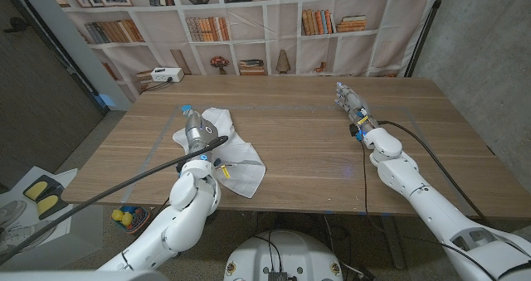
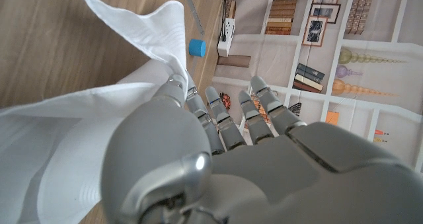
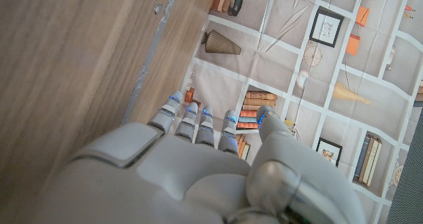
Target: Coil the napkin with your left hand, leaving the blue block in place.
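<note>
On the left side of the bench (image 1: 299, 140), the left robot hand (image 1: 195, 133) pinches the white napkin (image 1: 236, 165) and lifts a corner. It is bunched, not coiled yet. Beyond it sits the blue block (image 2: 196, 47), untouched. The right robot hand (image 1: 352, 104) holds nothing.

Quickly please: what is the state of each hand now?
Left hand: holding the white cloth napkin.
Right hand: holds nothing, fingers straight.
</note>
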Robot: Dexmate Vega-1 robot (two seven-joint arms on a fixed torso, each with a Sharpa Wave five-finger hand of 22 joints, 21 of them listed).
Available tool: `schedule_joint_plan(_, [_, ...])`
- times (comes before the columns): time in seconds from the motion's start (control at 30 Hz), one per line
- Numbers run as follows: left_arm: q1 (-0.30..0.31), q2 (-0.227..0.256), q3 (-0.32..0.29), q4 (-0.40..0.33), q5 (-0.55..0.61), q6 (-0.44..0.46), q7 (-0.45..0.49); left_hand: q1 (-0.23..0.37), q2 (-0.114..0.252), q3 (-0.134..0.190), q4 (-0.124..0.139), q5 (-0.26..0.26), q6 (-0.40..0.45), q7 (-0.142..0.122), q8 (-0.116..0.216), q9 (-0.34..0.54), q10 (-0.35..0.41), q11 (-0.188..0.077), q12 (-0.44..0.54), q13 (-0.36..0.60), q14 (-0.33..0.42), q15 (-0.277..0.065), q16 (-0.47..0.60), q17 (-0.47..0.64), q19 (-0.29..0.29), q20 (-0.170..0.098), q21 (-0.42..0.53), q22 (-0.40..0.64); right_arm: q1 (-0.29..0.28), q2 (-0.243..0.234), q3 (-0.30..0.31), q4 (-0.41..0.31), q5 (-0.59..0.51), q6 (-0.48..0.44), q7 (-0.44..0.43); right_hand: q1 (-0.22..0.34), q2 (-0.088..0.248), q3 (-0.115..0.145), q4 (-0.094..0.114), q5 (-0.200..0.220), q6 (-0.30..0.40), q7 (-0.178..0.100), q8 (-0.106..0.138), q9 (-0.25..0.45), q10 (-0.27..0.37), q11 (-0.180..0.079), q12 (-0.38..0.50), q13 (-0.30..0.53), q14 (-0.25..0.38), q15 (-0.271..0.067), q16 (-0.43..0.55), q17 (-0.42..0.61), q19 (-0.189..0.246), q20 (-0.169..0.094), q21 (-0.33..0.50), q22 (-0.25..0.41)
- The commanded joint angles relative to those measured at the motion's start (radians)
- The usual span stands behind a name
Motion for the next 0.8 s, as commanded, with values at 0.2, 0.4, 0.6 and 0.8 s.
schedule_joint_plan(0.2, [-0.194,0.043,0.051,0.033,-0.249,-0.165,0.133,0.011,-0.036,-0.02,-0.01,0.029,0.068,-0.048,-0.007,-0.019,0.018,-0.001,0.002,0.006,0.009,-0.16,0.003,-0.001,0.004,0.014,0.01,-0.005,-0.018,0.001,0.024,0.024,0.023,0.037,0.012,0.002,-0.003,0.004,0.004,0.0,0.005,0.003,-0.003,0.002,0.004,-0.003,0.001,0.005,0.006,-0.003,0.005,0.001,0.008,-0.003,0.002,0.003])
schedule_joint_plan(0.4, [-0.294,0.029,0.107,0.073,-0.277,-0.206,0.139,0.014,-0.04,-0.023,-0.012,0.035,0.074,-0.048,-0.01,-0.024,0.017,-0.002,0.001,0.007,0.01,-0.16,0.002,-0.001,0.004,0.015,0.01,-0.006,-0.027,0.0,0.034,0.033,0.033,0.05,0.018,0.003,-0.003,0.004,0.004,0.0,0.006,0.002,-0.003,0.002,0.003,-0.003,0.001,0.005,0.008,-0.002,0.006,0.001,0.007,-0.002,0.001,0.003])
schedule_joint_plan(0.6, [-0.389,0.009,0.157,0.131,-0.33,-0.242,0.164,0.016,-0.041,-0.026,-0.013,0.041,0.08,-0.048,-0.013,-0.03,0.019,-0.002,0.0,0.007,0.013,-0.159,0.002,-0.002,0.004,0.017,0.01,-0.007,-0.034,-0.003,0.043,0.039,0.04,0.061,0.023,0.003,-0.004,0.004,0.003,0.0,0.006,0.003,-0.003,0.002,0.003,-0.004,0.0,0.005,0.009,-0.002,0.006,0.001,0.008,-0.002,0.002,0.003])
schedule_joint_plan(0.8, [-0.487,-0.027,0.178,0.201,-0.44,-0.277,0.127,0.018,-0.043,-0.028,-0.014,0.045,0.083,-0.048,-0.016,-0.034,0.019,-0.002,0.0,0.008,0.016,-0.16,0.003,-0.002,0.006,0.017,0.011,-0.008,-0.039,-0.005,0.049,0.044,0.047,0.067,0.029,0.003,-0.004,0.004,0.003,0.0,0.006,0.002,-0.003,0.002,0.003,-0.004,0.0,0.005,0.01,0.0,0.006,0.001,0.008,-0.001,0.002,0.003])
